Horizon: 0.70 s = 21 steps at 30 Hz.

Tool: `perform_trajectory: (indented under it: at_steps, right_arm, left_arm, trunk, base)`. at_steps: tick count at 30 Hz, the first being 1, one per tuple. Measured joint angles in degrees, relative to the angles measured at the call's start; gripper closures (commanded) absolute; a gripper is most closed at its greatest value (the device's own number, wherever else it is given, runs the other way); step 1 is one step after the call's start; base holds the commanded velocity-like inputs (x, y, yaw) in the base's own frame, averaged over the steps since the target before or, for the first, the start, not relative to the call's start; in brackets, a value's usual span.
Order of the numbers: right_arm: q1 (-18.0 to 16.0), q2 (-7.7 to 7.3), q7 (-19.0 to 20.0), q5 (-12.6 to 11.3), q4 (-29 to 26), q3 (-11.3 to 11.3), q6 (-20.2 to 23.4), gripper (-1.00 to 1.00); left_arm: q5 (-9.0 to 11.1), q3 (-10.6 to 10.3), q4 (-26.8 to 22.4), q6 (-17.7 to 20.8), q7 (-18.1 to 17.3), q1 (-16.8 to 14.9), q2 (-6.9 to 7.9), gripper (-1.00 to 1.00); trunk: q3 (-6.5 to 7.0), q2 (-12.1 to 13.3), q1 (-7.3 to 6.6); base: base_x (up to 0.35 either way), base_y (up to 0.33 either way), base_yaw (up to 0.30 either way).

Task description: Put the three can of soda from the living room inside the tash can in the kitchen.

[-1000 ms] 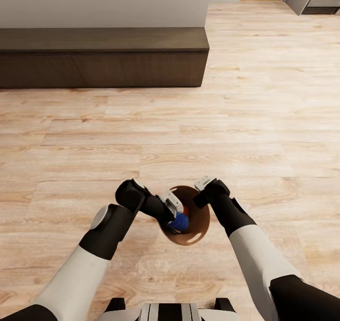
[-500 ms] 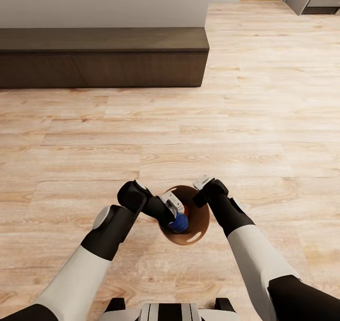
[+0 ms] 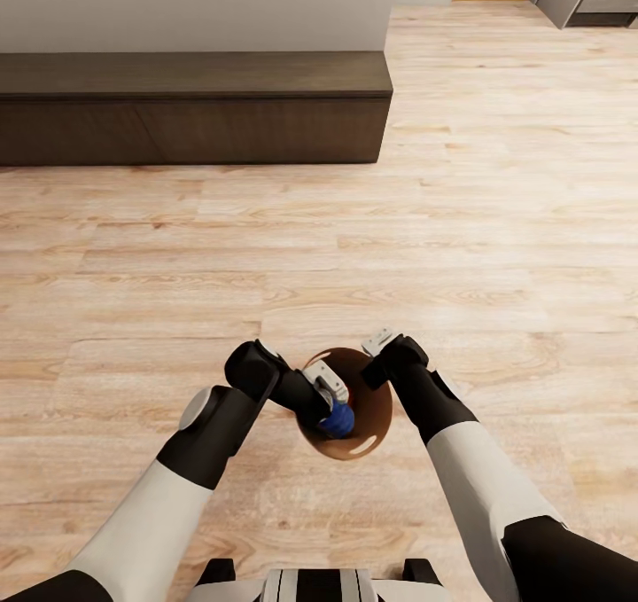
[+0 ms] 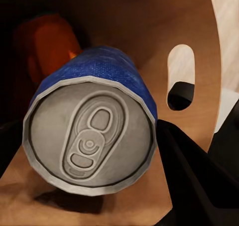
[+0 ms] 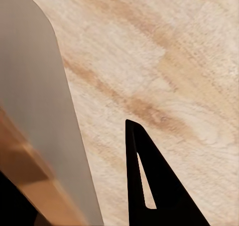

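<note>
Edging slightly further over the trash can (image 3: 368, 425), the left gripper (image 3: 330, 405) stays clamped on the blue soda can (image 4: 92, 136), whose silver top and orange neighbour (image 4: 47, 41) show at the left wrist, while the right gripper's (image 3: 379, 354) finger spread cannot be told.

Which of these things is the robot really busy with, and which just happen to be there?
Part of the job:
- blue soda can, in the left gripper
- orange soda can, already in the bin
- trash can, held by the right gripper

Just there:
- dark bench
- wood floor
</note>
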Motion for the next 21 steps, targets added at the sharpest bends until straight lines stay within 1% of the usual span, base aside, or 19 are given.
perform_trajectory:
  at_steps: [10, 21]
  right_arm:
    - [0.0, 0.00, 0.1, 0.2, 0.0, 0.1, 0.0, 1.00]
    - [0.0, -0.07, 0.2, -0.5, 0.1, 0.0, 0.2, 1.00]
  left_arm:
    - [-0.2, 0.0, 0.0, 0.0, 0.0, 0.0, -0.06, -1.00]
    - [0.2, 0.1, -0.4, 0.0, -0.2, 0.1, 0.17, -1.00]
  trunk:
    - [0.00, 0.0, 0.00]
    - [0.00, 0.0, 0.00]
  base:
    - [0.000, 0.000, 0.000]
    - [0.000, 0.000, 0.000]
